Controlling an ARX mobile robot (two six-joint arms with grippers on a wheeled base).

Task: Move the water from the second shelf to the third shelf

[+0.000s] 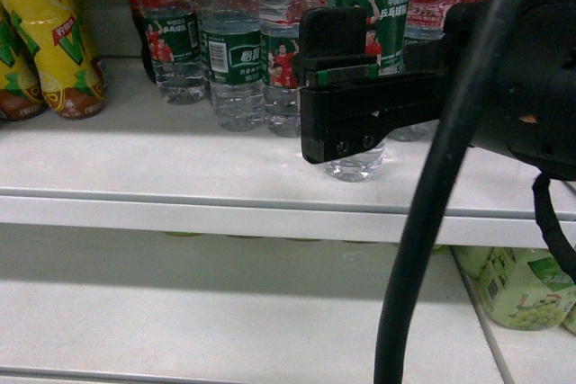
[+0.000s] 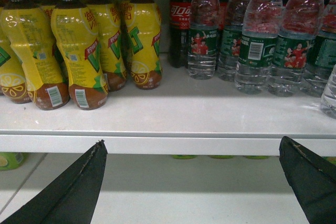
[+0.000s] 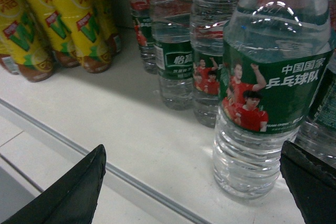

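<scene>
Several water bottles with green labels stand in a row on the upper white shelf (image 1: 180,168). The nearest water bottle (image 3: 268,93) (image 1: 364,6) stands forward of the others, close to the shelf's front edge. My right gripper (image 3: 192,148) (image 1: 315,87) is open at that edge, and the bottle's base lies between its fingers, close to the right finger (image 3: 310,182); I see no contact. My left gripper (image 2: 192,141) is open and empty, level with the shelf's front lip, with the water row (image 2: 257,51) to its upper right. It does not show in the head view.
Yellow lemon tea bottles (image 2: 79,51) (image 1: 58,42) fill the shelf's left side. A dark cola bottle (image 2: 180,19) stands behind the water. The shelf below (image 1: 180,312) holds green drink bottles (image 1: 522,290) at its right. A black cable (image 1: 432,222) crosses the head view.
</scene>
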